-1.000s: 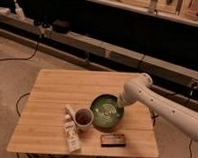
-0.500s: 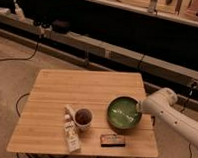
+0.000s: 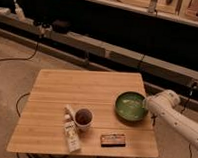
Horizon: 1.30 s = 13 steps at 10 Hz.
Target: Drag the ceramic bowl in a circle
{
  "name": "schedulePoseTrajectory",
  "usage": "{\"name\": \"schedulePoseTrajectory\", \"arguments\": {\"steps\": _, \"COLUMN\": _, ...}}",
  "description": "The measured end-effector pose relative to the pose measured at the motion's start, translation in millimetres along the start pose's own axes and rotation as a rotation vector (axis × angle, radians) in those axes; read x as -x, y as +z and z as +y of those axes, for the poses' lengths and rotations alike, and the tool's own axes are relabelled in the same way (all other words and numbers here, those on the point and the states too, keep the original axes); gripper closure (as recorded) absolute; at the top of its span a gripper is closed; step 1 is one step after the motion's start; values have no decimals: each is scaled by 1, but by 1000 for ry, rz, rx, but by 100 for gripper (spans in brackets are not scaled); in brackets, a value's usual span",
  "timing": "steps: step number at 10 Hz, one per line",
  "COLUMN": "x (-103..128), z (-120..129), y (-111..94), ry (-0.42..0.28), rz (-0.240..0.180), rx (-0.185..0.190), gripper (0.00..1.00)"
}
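Note:
The ceramic bowl [image 3: 130, 105] is wide and shallow, glossy green inside with a dark rim. It sits on the wooden table [image 3: 77, 87] near the right edge. My white arm comes in from the lower right, and my gripper [image 3: 146, 104] is at the bowl's right rim, touching it. The fingers are hidden behind the wrist.
A small white mug [image 3: 83, 118] with a dark inside stands left of the bowl. A pale packet [image 3: 71, 128] lies at its left and a small dark box [image 3: 113, 140] near the front edge. A long dark bench with cables runs behind the table.
The bowl has moved right and then a little towards the back along the table's right edge. My arm has pulled back to the right with it.

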State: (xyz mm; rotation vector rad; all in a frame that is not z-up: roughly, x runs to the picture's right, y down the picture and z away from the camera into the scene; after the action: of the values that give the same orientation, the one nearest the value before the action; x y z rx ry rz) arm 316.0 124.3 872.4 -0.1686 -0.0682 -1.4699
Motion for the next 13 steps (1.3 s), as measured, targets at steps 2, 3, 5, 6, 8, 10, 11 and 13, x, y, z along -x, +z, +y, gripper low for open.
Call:
{"name": "schedulePoseTrajectory", "arguments": {"steps": 2, "x": -11, "z": -39, "y": 17, "ry": -52, "rz": 20, "rx": -79, "gripper": 94}}
{"name": "schedulePoseTrajectory", "arguments": {"steps": 3, "x": -17, "z": -66, "y": 22, "ry": -106, "rz": 29, "rx": -130, "gripper": 94}}
{"name": "schedulePoseTrajectory", "arguments": {"steps": 5, "x": -27, "z": -115, "y": 23, "ry": -203, "rz": 45, "rx": -222, "gripper": 94}}
{"name": "schedulePoseTrajectory", "arguments": {"steps": 6, "x": -24, "z": -146, "y": 17, "ry": -253, "rz": 38, "rx": -298, "gripper": 94}}
{"name": "schedulePoseTrajectory", "arguments": {"steps": 8, "x": 5, "z": -180, "y": -2, "ry": -309, "rz": -17, "rx": -420, "gripper": 94}}
{"name": "schedulePoseTrajectory", "arguments": {"steps": 10, "x": 43, "z": -177, "y": -26, "ry": -335, "rz": -103, "rx": -501, "gripper": 94}}
{"name": "schedulePoseTrajectory", "arguments": {"steps": 11, "x": 64, "z": -169, "y": -41, "ry": -358, "rz": -151, "rx": -533, "gripper": 94}}
{"name": "schedulePoseTrajectory", "arguments": {"steps": 13, "x": 91, "z": -129, "y": -66, "ry": -394, "rz": -230, "rx": -525, "gripper": 94}}
